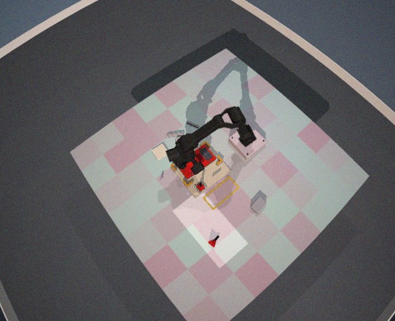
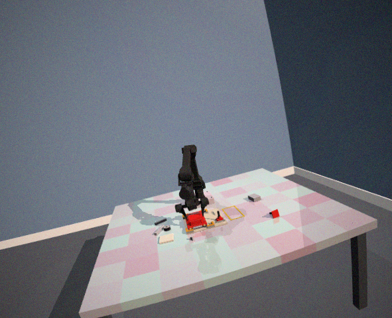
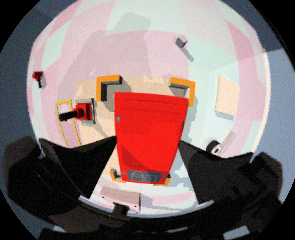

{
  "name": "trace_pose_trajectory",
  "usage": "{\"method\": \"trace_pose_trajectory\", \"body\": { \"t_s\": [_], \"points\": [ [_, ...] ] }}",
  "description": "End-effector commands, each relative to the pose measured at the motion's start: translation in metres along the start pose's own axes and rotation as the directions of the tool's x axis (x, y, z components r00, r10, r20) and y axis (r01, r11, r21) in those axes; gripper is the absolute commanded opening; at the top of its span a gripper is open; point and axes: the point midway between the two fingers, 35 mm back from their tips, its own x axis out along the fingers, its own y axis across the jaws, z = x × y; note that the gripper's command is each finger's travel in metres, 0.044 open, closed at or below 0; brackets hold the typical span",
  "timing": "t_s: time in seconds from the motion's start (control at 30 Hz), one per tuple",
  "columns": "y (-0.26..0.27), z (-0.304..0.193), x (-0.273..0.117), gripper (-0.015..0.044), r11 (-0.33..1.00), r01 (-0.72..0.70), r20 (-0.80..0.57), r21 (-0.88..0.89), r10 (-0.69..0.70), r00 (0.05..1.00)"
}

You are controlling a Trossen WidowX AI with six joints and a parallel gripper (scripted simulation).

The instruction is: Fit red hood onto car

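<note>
The red hood point(image 1: 206, 158) point(image 2: 196, 222) point(image 3: 151, 130) lies over the cream car chassis point(image 1: 209, 176) point(image 3: 94, 131), between the jig's orange corner brackets point(image 1: 188, 182) point(image 3: 109, 79). A dark grey ribbed part point(image 3: 144, 176), seemingly the engine block, shows at the hood's near end in the wrist view. My gripper point(image 2: 194, 216) point(image 3: 147, 142) is open, its black fingers low along the hood's two sides. A narrow gap shows beside the right finger in the wrist view; the left tip is very close to the hood's edge. The pegs and corner holes are hidden, so I cannot tell whether the hood sits flat.
A red part with a black stick point(image 1: 200, 186) point(image 2: 219, 218) point(image 3: 83, 112) stands beside the hood. Around the jig are a yellow outline point(image 1: 208, 202), a cream block point(image 1: 160, 151) point(image 2: 166, 238) point(image 3: 227, 95), a black wheel point(image 3: 214, 147), a grey block point(image 1: 258, 204) point(image 2: 254, 197) and another red piece point(image 1: 212, 243) point(image 2: 274, 213).
</note>
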Motion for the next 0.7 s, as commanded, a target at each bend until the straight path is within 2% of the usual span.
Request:
{"method": "trace_pose_trajectory", "body": {
  "t_s": [0.0, 0.2, 0.67],
  "points": [
    [-0.001, 0.004, -0.021, 0.0440, 1.000, 0.006, 0.012, -0.002, -0.006, 1.000],
    [0.000, 0.002, -0.068, 0.0440, 1.000, 0.010, 0.010, -0.001, -0.010, 1.000],
    [0.000, 0.002, -0.070, 0.0440, 1.000, 0.010, 0.010, -0.001, -0.010, 1.000]
  ]
}}
